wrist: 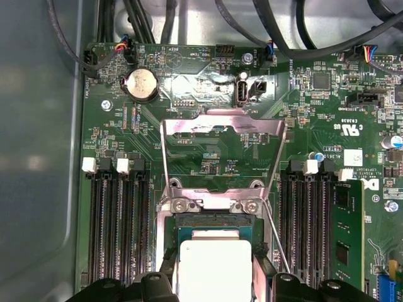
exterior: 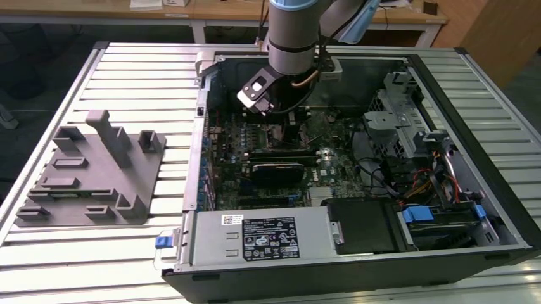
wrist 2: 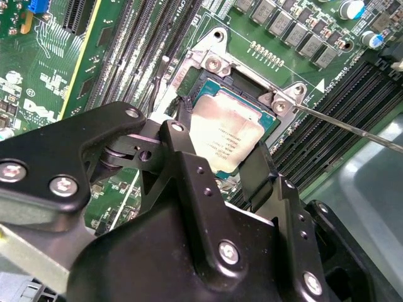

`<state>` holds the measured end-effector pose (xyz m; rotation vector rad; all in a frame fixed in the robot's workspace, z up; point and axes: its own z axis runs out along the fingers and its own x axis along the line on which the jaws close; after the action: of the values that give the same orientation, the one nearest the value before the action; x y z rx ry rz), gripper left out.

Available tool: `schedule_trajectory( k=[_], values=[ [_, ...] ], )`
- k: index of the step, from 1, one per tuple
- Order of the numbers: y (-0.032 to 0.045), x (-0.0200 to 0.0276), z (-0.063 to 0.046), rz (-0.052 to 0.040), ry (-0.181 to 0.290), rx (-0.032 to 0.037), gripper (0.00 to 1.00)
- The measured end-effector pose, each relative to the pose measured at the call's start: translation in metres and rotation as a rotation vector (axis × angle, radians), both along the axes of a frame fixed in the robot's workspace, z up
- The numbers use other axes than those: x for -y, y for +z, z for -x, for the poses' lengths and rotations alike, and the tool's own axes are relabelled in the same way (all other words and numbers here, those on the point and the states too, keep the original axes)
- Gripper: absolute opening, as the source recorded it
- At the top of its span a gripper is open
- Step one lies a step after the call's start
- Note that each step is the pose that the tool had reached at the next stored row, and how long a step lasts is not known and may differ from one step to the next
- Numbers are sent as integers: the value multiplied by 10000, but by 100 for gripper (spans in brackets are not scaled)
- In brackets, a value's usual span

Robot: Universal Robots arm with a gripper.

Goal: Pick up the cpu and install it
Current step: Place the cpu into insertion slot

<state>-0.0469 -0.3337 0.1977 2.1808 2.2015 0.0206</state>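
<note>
cpu (wrist 2: 230,135) in gripper (wrist 2: 220,150), at socket (wrist 2: 216,63), arm (exterior: 292,31) upright

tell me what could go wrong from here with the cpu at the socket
1. The gripper holds the cpu by its edges right at the open socket. If the chip goes in skewed or off-centre, the socket's contacts might get bent.
2. The thin lever lies close beside one finger, so the gripper could snag it on any sideways move.
</note>
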Motion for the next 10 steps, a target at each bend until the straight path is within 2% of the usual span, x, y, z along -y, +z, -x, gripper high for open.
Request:
schedule_trajectory(
  k=[10],
  values=[
    [-30, 0, -18, 0, -2, 1, 55]
  ],
)
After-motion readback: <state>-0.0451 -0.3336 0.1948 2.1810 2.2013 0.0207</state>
